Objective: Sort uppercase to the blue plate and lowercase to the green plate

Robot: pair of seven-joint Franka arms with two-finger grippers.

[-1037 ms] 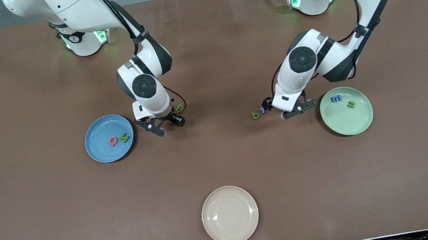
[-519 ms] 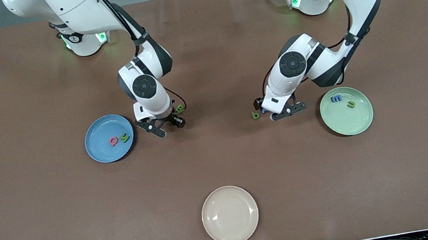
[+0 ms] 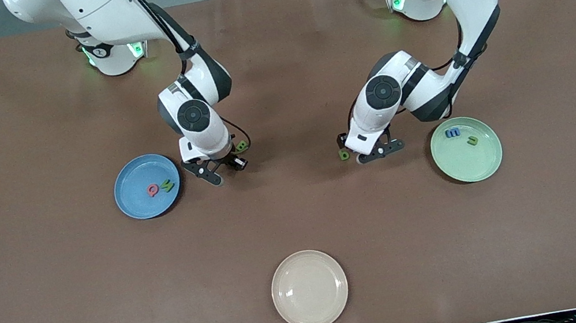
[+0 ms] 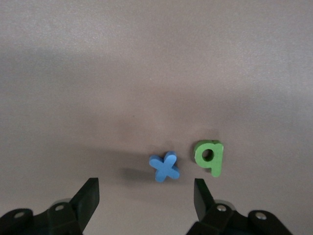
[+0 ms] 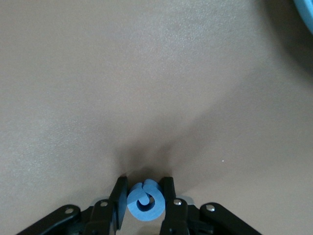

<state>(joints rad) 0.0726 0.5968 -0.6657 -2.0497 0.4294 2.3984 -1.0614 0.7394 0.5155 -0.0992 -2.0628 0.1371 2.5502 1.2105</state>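
Note:
My right gripper is shut on a blue G, squeezed between the fingers low at the table, beside the blue plate. That plate holds a red Q and a green N. A green B lies next to the right gripper. My left gripper hangs open over a blue x, with a green q beside it. The left gripper hides the x in the front view, where the q shows. The green plate holds a blue m and a green u.
A cream-beige plate with nothing in it sits near the front camera's edge of the brown table. The blue plate's rim shows in the top right corner of the right wrist view.
My right gripper has closed on the blue G. My left gripper has moved from beside the green plate toward the right arm's end and now covers the blue x; its jaws narrowed slightly.

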